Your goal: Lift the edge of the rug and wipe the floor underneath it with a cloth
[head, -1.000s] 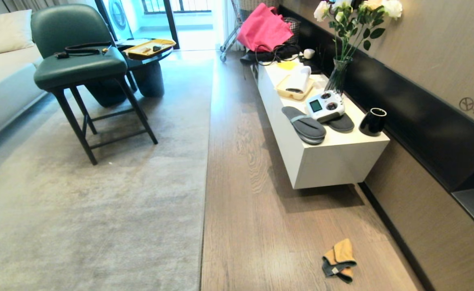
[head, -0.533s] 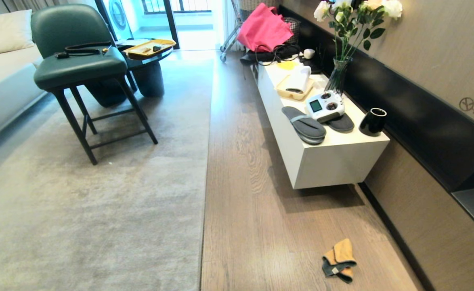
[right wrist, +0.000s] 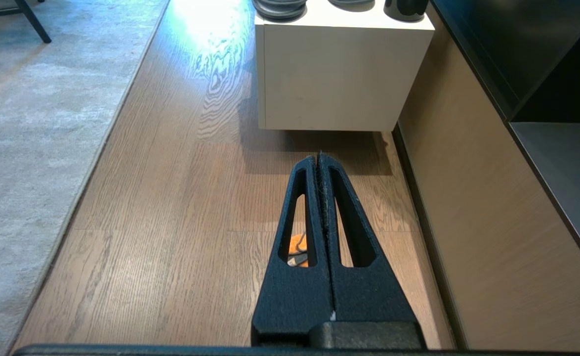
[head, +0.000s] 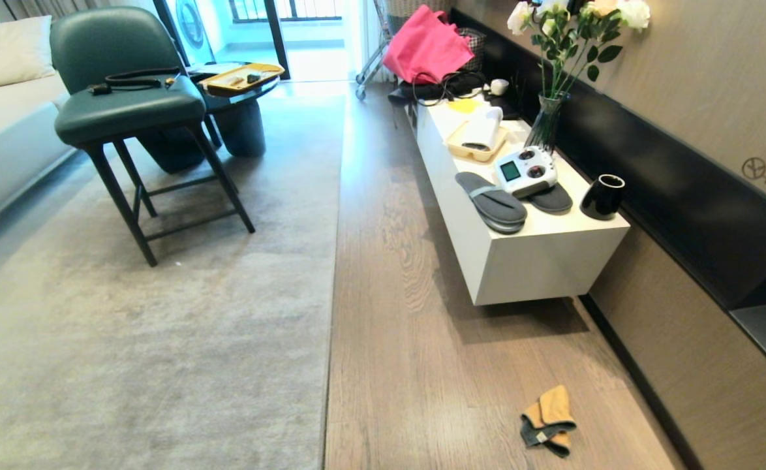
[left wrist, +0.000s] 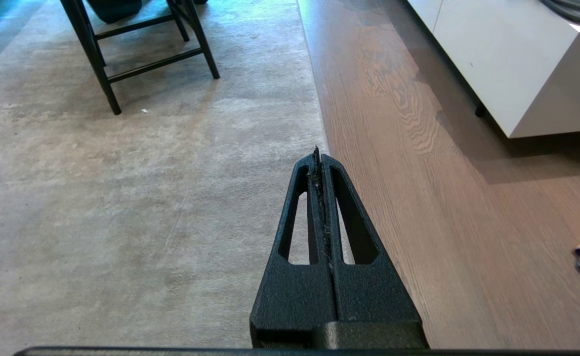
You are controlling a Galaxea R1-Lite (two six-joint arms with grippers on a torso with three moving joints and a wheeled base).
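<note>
The rug edge (head: pixel 332 274) runs straight down the middle of the head view, lying flat where the light grey rug meets the brown wood floor (head: pixel 409 365). The orange-yellow cloth (head: pixel 548 420) with its dark part lies crumpled on the floor at the lower right. Neither arm shows in the head view. In the left wrist view my left gripper (left wrist: pixel 318 155) is shut and empty, held in the air above the rug edge (left wrist: pixel 319 113). My right gripper (right wrist: pixel 318 159) is also shut and empty, above the floor, with the cloth (right wrist: pixel 297 244) showing through a finger slot.
A white low cabinet (head: pixel 520 261) with slippers, a remote controller, a black cup and a vase stands along the right wall. A green chair (head: pixel 125 98) and a dark round table stand on the rug at the back left. A pink bag (head: pixel 425 46) sits further back.
</note>
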